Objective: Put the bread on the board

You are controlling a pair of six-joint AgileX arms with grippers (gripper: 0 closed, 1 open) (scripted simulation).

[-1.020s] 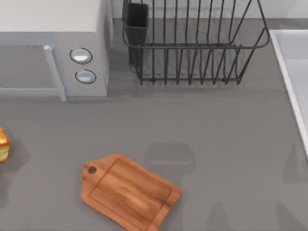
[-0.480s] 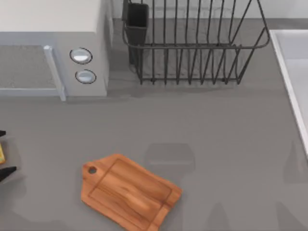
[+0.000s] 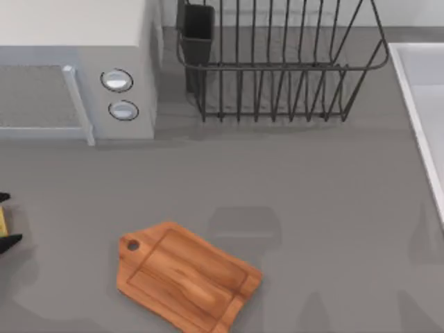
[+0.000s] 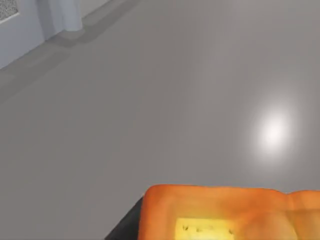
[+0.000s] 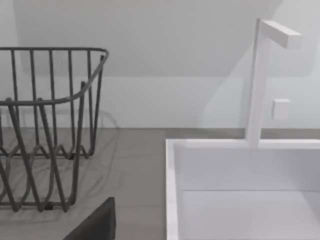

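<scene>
Compared with one second ago, the left gripper has come in at the left edge of the table, and its two dark fingertips now sit either side of the bread, which was fully exposed at that edge before. Note that the jaws bracket the slice closely, but you cannot tell whether they are already pressing on it. In the left wrist view, the bread sits close to the camera, showing its orange-brown crust and a patch of yellow top, with bare grey table beyond it. Locate the board near the front of the table, left of centre and well apart from the bread, lying at an angle with its handle and hole pointing toward the microwave. Observe the wire dish rack at the back and the white sink at the right edge, with its faucet in the right wrist view.
</scene>
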